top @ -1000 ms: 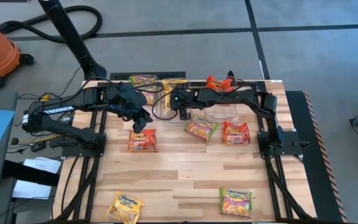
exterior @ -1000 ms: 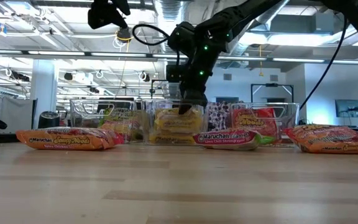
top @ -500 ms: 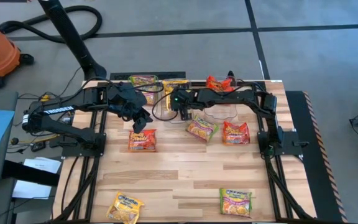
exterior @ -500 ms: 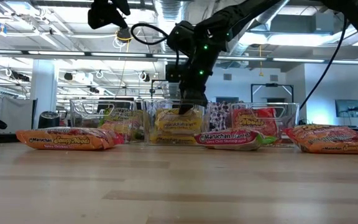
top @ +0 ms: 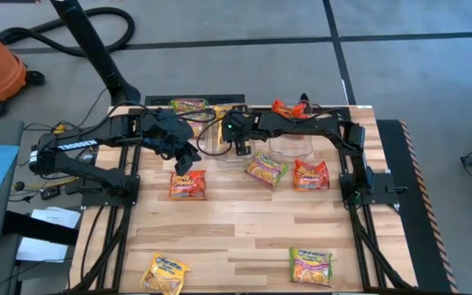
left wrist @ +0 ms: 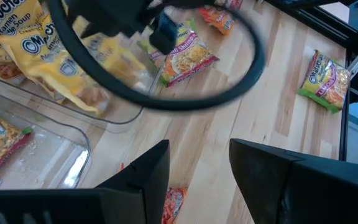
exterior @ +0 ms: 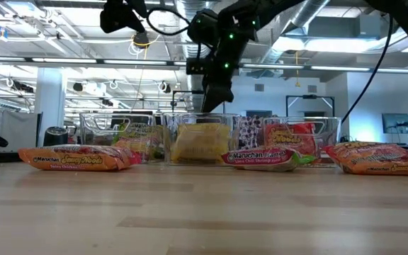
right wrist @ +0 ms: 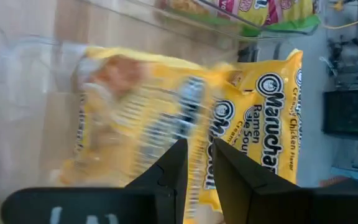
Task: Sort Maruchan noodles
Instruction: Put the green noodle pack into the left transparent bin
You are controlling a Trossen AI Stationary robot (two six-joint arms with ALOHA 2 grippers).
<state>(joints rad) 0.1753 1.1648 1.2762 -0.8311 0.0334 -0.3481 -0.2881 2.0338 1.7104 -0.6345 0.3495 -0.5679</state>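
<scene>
Maruchan noodles packets lie about the table: a red-orange one [top: 188, 184], a green-pink one [top: 265, 168], a red-orange one [top: 310, 174], a green one [top: 311, 265] and a yellow one [top: 165, 273]. My right gripper [top: 238, 146] hangs above the middle clear bin [exterior: 202, 120]. Its fingers [right wrist: 168, 171] are slightly open with nothing between them. Below them yellow packets [right wrist: 166, 118] lie in that bin. My left gripper [top: 188, 160] hovers open over the red-orange packet at the table's left, touching nothing.
Three clear bins stand side by side along the far edge. The left bin [top: 189, 106] holds green-pink packets and the right bin [top: 289, 109] holds red ones. A black cable loop [left wrist: 185, 93] hangs by the right arm. Bare wood lies in the middle and near part of the table.
My right gripper has risen out of the middle bin, leaving the yellow packet inside, where it has dropped onto the other yellow packets.
</scene>
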